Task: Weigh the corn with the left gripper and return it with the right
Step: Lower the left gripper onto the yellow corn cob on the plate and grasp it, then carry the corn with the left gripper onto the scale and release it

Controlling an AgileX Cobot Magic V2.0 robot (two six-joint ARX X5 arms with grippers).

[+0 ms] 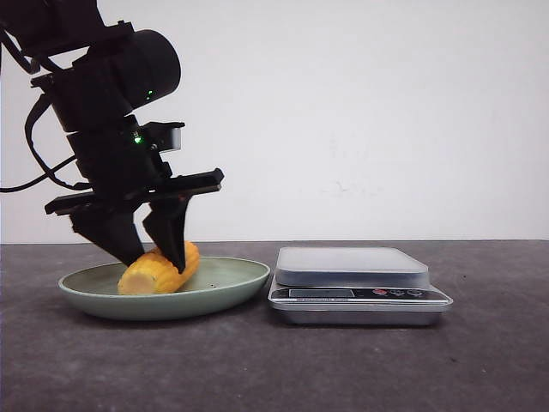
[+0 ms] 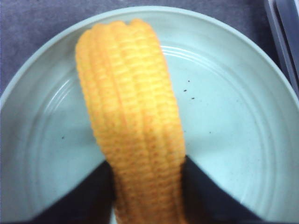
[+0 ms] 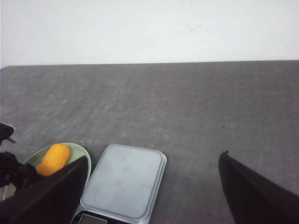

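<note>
Corn — on its green plate, my left gripper clamped across it. Scale bare — weighing and return both outstanding. My right gripper spread apart, idle.

The left gripper is all black. Its body is big and chunky, with a fat round part at the top that looks like a can lying on its side. Two tiny green lights glow on it. A flat black bar runs across the lower part, and two pointed black fingers come down from that bar like thick wedges. A thin black cable loops off one side of the arm.

The right gripper shows only its two fingers. They are dark, smooth and shaped like wide triangles.
</note>
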